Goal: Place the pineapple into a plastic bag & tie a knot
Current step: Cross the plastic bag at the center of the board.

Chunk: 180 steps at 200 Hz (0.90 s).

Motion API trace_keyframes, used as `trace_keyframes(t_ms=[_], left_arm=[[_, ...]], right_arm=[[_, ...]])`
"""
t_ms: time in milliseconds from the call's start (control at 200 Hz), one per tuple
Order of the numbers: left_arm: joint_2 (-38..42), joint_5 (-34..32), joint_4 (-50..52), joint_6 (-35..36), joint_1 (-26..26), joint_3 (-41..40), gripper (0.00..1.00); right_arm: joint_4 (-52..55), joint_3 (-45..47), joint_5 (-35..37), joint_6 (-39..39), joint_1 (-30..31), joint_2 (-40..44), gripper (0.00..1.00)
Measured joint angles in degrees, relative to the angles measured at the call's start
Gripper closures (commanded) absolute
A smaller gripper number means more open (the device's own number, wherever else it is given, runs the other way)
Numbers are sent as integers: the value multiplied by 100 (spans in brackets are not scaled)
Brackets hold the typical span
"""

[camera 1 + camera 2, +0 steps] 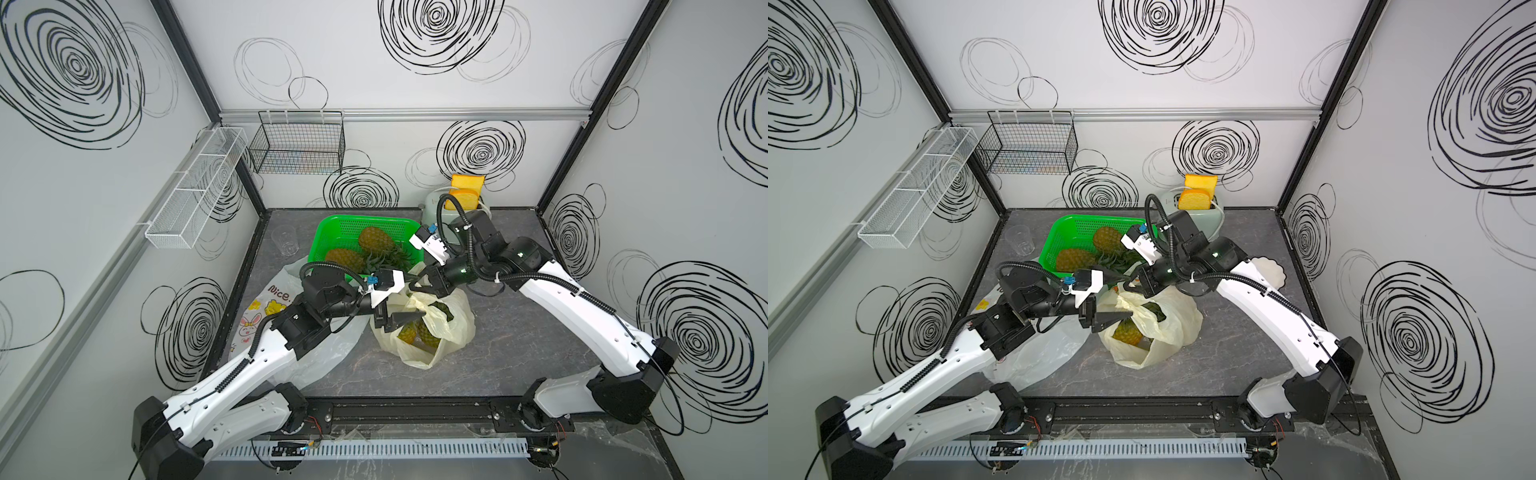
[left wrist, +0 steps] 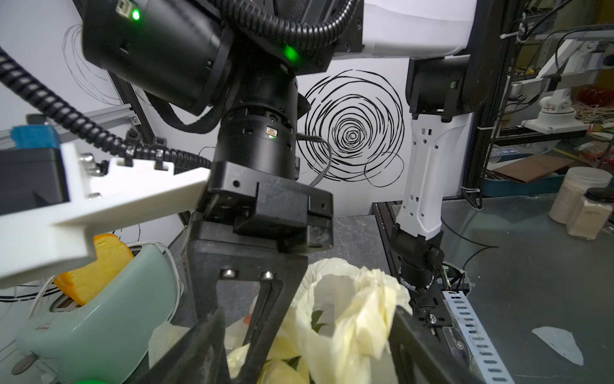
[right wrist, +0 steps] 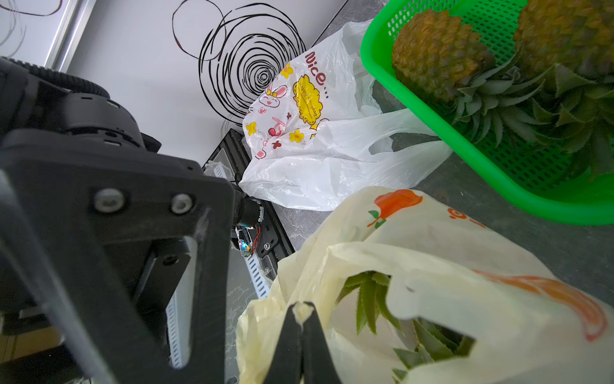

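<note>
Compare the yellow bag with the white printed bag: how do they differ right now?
The yellow bag bulges around a pineapple, mouth open; the white bag lies crumpled, seemingly empty. The yellow bag carries orange print; the white bag shows a rabbit and "Nice". The right pincer pinches the yellow bag's edge; no pincer holds the white bag. Both are thin plastic bags with handles.

Bare desk [image 1: 519, 357] open on my right, yellow bag [image 1: 455, 320] bulking mid-desk, green basket [image 1: 328, 228] walling off the back, white bag [image 1: 332, 353] spread over the left, toaster [image 1: 431, 204] far behind.
</note>
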<state>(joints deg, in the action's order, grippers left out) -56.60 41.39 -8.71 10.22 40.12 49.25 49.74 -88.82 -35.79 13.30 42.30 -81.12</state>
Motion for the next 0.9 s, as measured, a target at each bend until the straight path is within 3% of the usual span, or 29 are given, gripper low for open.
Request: trace_keyframes(t_ms=[70, 325, 555, 900], left_arm=[[-28, 63, 15, -37, 0, 35, 38], [-42, 326, 76, -13, 0, 37, 100], [74, 369, -72, -72, -50, -109, 100], [210, 262, -494, -240, -332, -951, 100]], right_arm=[[2, 0, 4, 0, 13, -13, 100], [9, 0, 66, 2, 33, -39, 100], [63, -181, 595, 66, 33, -39, 100], [140, -879, 1145, 164, 42, -35, 100]])
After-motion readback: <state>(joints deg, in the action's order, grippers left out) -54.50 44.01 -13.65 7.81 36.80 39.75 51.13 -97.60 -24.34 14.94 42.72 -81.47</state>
